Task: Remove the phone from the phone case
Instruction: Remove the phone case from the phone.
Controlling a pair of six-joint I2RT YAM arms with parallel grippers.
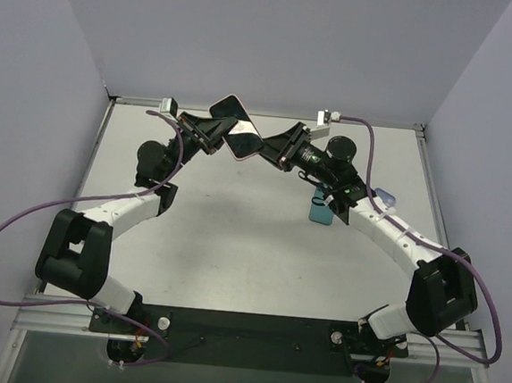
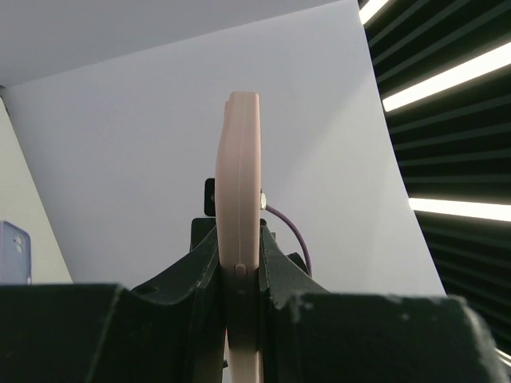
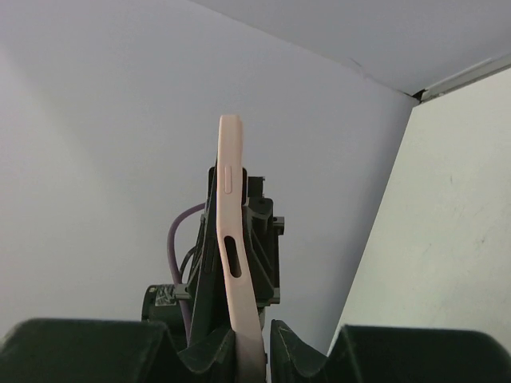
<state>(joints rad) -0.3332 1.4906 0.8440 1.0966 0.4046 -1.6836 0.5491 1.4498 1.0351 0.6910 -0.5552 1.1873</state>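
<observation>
Phone (image 1: 230, 109) sits in pink case (image 2: 239, 183), held up in air over far side of table (image 1: 251, 245). Left gripper (image 2: 239, 247) pinches it tight & right gripper (image 3: 249, 331) has its fingers round the edge, not yet closed on it, 1 per end. I think a hard pull = phone pops out, drops, maybe cracks.

Blue case (image 1: 323, 209) stands near right hand (image 1: 264, 147); table (image 1: 233, 243) centre open
</observation>
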